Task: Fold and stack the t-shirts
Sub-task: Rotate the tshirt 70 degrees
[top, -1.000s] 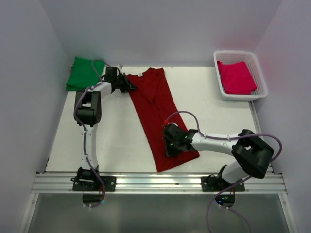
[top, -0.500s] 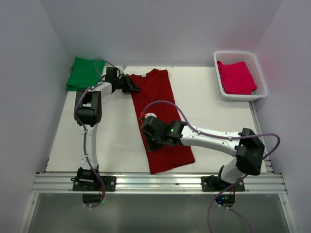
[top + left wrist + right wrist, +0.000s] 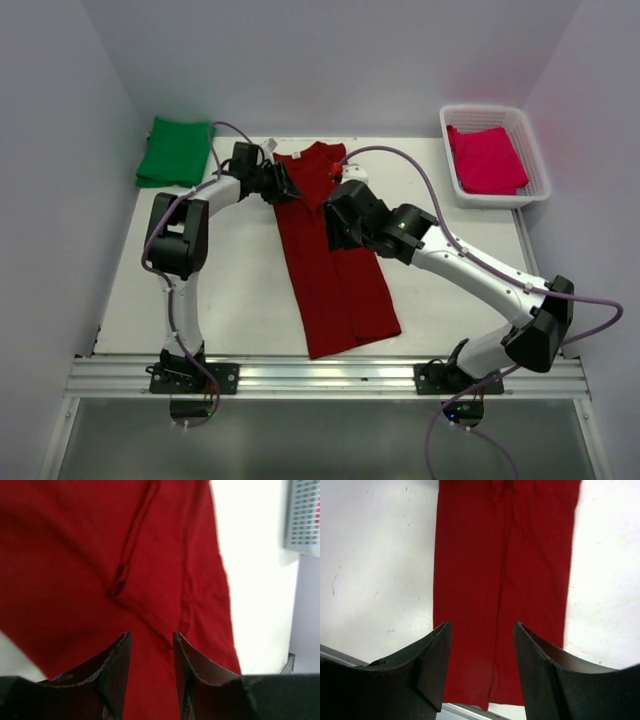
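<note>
A red t-shirt point(image 3: 335, 270) lies flat on the white table point(image 3: 220, 280), folded lengthwise into a long strip that runs from the back toward the near edge. My left gripper point(image 3: 290, 187) sits low at the strip's far left corner. Its fingers stand open over the red t-shirt point(image 3: 100, 555) and grip nothing. My right gripper point(image 3: 335, 232) hovers above the strip's upper half, open and empty, with the red t-shirt point(image 3: 505, 570) below it. A folded green t-shirt point(image 3: 175, 150) lies at the back left corner.
A white basket point(image 3: 541, 170) at the back right holds a folded pink t-shirt point(image 3: 486, 160); the basket point(image 3: 304, 515) also shows in the left wrist view. Grey walls close in three sides. A metal rail point(image 3: 330, 375) runs along the near edge.
Both grippers have opened and let go of the red shirt. The right arm swung from the hem up toward the collar end. The left gripper slid slightly right. The shirt now lies straighter.
</note>
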You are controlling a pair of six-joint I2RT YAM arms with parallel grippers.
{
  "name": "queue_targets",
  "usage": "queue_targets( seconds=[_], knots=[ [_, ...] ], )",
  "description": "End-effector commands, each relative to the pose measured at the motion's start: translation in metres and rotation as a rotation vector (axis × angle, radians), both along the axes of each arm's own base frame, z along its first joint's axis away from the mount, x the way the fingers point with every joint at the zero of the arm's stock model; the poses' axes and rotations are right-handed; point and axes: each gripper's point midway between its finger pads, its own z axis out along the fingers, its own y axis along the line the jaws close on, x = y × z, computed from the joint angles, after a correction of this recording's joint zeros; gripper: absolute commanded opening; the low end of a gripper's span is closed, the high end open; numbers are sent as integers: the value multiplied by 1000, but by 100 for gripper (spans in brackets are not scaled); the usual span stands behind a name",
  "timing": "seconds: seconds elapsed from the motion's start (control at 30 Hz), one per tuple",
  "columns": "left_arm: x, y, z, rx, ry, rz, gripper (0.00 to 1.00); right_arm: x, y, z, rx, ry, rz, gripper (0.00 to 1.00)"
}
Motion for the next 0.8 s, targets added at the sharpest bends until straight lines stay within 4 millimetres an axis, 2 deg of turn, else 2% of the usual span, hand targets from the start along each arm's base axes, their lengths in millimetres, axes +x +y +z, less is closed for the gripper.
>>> queue_targets(
  seconds=[0.0,0.1,0.23,0.53,0.57,0.67,0.77],
  knots=[
    [0,13,-21,53,35,60,41,7,-34,39,3,-108,-65,57],
    [2,11,-28,61,42,72,40,8,-48,45,6,-127,-95,57],
    [6,8,-35,50,49,90,39,6,-58,48,12,-137,-111,56],
    [16,-3,-33,-13,26,103,36,3,-66,40,-3,-129,-123,54],
    [24,-6,-25,-33,-19,103,36,4,-68,39,-8,-131,-127,54],
    [28,-13,-19,-51,-36,95,36,4,-71,38,-14,-129,-132,53],
    [32,-16,-23,-51,-26,90,36,5,-74,37,-13,-129,-140,53]
  ],
)
